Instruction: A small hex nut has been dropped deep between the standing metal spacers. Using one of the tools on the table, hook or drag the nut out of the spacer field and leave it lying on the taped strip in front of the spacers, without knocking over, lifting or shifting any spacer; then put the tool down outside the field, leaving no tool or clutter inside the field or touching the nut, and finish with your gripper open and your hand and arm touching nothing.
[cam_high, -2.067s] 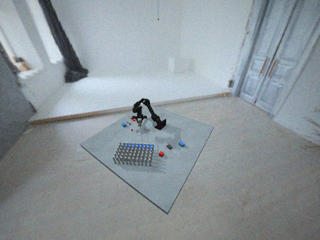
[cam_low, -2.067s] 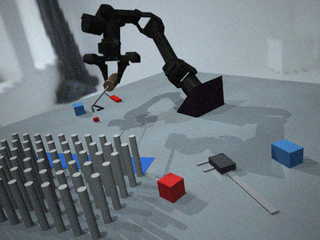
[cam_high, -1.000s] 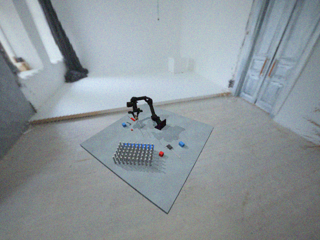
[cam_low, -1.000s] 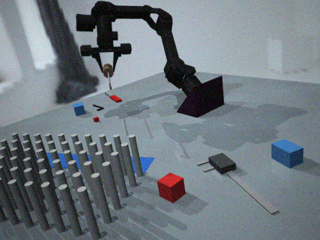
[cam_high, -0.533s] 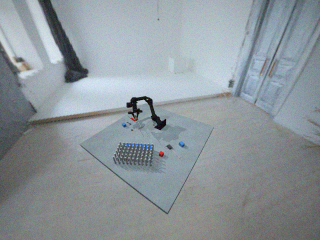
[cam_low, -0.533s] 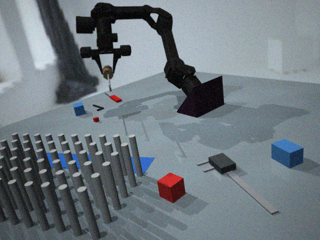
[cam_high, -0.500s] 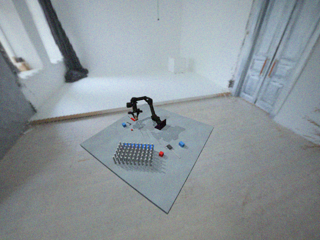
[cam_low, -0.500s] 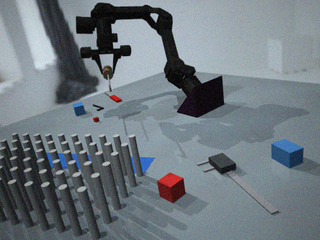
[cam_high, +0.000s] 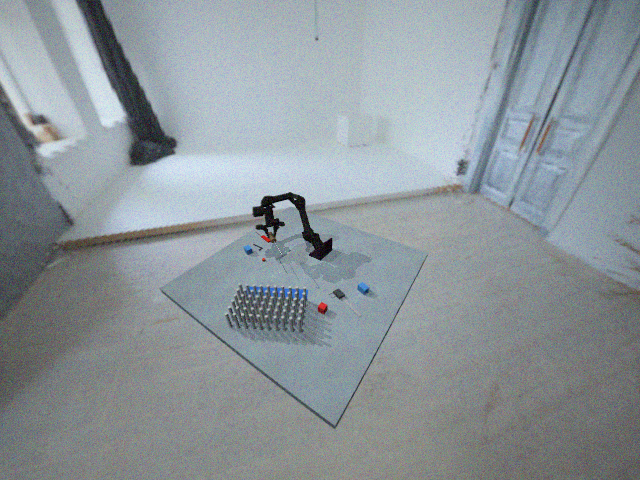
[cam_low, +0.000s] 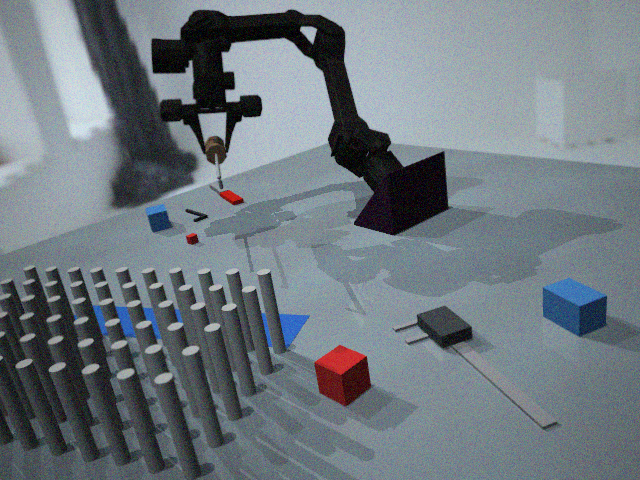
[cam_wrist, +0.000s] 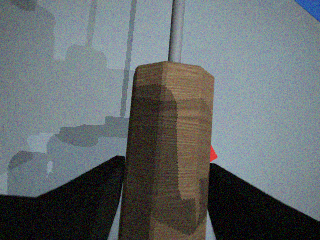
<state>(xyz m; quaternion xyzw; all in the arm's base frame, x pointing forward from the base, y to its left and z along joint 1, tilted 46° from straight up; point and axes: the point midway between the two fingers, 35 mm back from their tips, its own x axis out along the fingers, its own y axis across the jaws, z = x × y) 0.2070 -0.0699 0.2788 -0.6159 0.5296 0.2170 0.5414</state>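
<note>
My gripper (cam_high: 272, 237) (cam_low: 215, 149) (cam_wrist: 164, 168) is shut on the wooden handle (cam_wrist: 167, 115) of a tool and holds it above the table, behind the spacer field. The tool's thin metal shaft (cam_low: 218, 167) (cam_wrist: 176, 30) points out from the handle, toward the field's side; its tip shape is too small to tell. The metal spacers (cam_high: 267, 310) (cam_low: 178, 423) stand upright in rows. The blue taped strip (cam_high: 307, 293) (cam_low: 295, 325) lies along the field's arm-facing side, partly hidden by spacers. The hex nut is not visible among the spacers.
A red cube (cam_high: 322, 308) (cam_low: 342, 374) and a dark block with metal strips (cam_high: 338, 293) (cam_low: 444, 326) lie beside the field. One blue block (cam_low: 573, 305) is farther right. A blue cube (cam_low: 157, 218), black angled piece (cam_low: 197, 214), small red cube (cam_low: 191, 238) and red-ended piece (cam_low: 231, 197) lie near the gripper.
</note>
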